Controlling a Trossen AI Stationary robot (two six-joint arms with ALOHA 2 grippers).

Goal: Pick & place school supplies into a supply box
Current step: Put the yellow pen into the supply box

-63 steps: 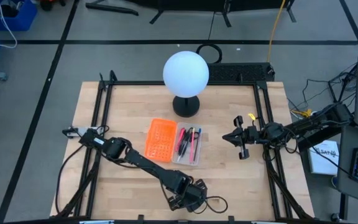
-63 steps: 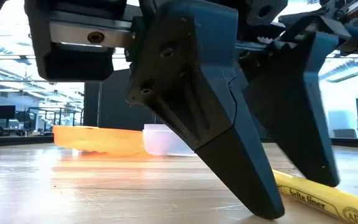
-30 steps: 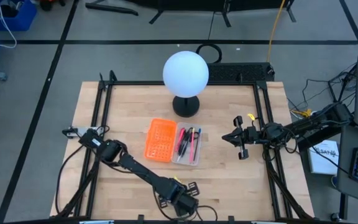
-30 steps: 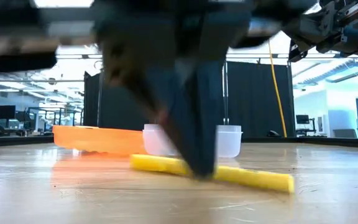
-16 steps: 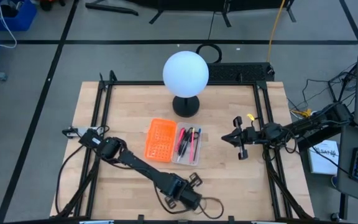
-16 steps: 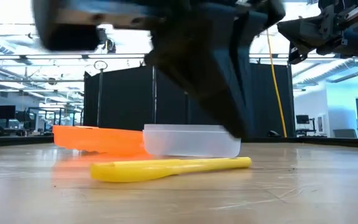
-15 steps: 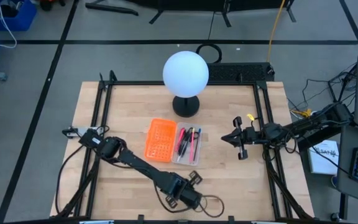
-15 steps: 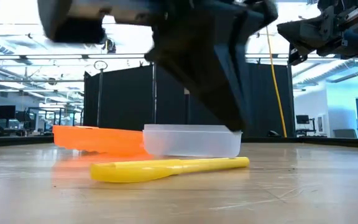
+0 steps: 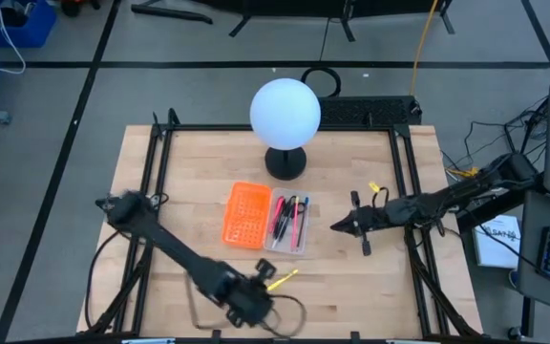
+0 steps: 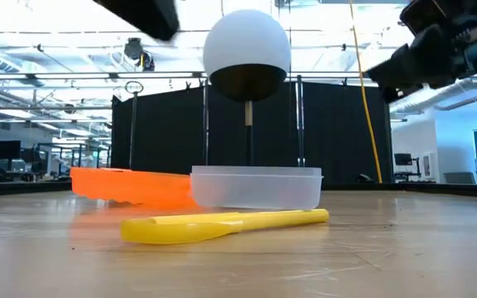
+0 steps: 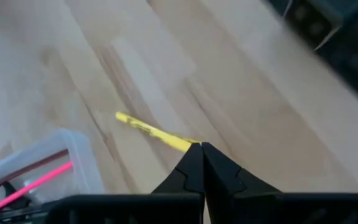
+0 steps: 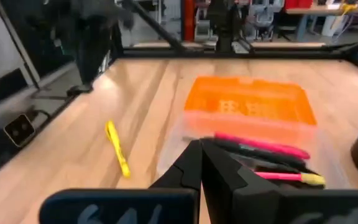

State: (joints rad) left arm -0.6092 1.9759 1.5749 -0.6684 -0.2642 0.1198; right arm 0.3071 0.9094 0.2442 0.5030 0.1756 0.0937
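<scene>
A yellow pen lies flat on the wood near the table's front edge; it also shows in the low view. My left gripper is shut and hangs above the table just short of the pen's near end, holding nothing. The clear supply box sits mid-table with several pens and small scissors inside. My right gripper, also shut with nothing in it, hovers to the right of the box, pointing at it.
An orange perforated panel lies against the box's left side. A white globe lamp on a dark base stands at the far middle. A black frame runs along the table's edges. Bare wood lies left and right of the pen.
My left gripper, which stood down on the yellow pen, has risen off the table and moved slightly to the left, rolling as it went. The pen has swung round on the table and now lies still. My right gripper has moved left toward the box.
</scene>
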